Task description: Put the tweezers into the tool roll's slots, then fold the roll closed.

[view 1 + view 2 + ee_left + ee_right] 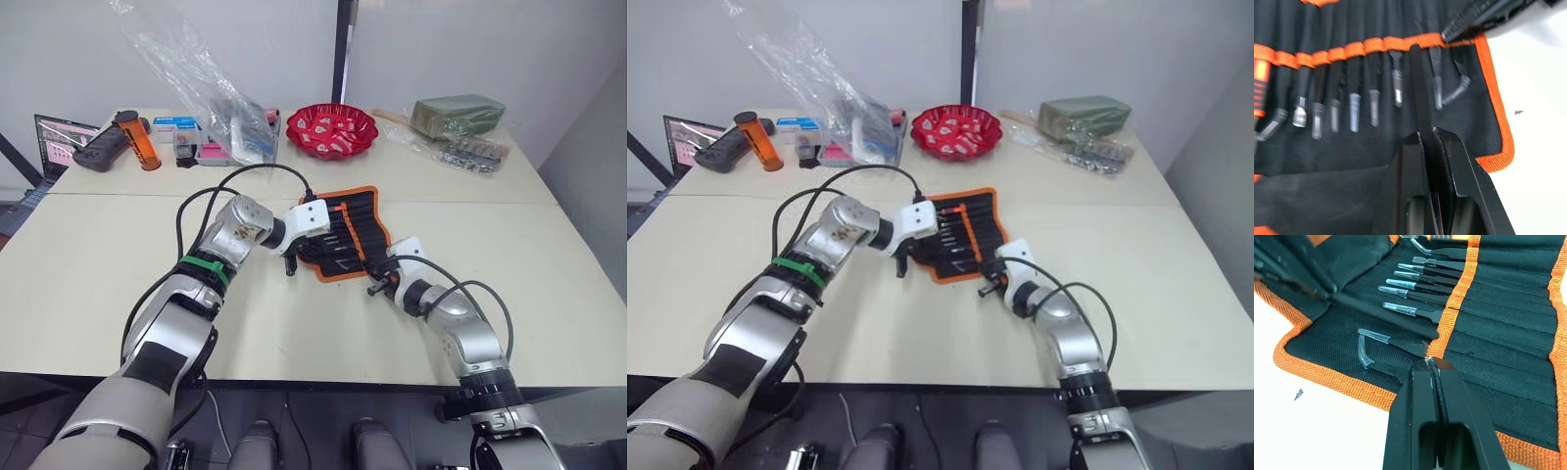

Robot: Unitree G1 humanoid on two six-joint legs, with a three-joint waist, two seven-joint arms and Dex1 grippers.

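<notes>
The tool roll (355, 227) lies open on the table, black with orange trim. Several tweezers (1354, 104) with clear tip caps sit in the slots (1508, 328) along the orange stripe. My left gripper (1429, 139) is over the roll's flap, shut on a black tweezer (1419, 88) whose far end reaches the stripe at a slot near the roll's end. From the other side, my right gripper (1430, 363) is shut, and its tips rest on the stripe beside that slot. A bent-tip tweezer (1374, 345) lies in the end slot.
At the back of the table stand a red bowl (331, 129), a clear plastic bag over boxes (211, 98), an orange cylinder (137, 140), a black device (98, 149) and a green wrapped package (456, 116). Black cables loop off both arms.
</notes>
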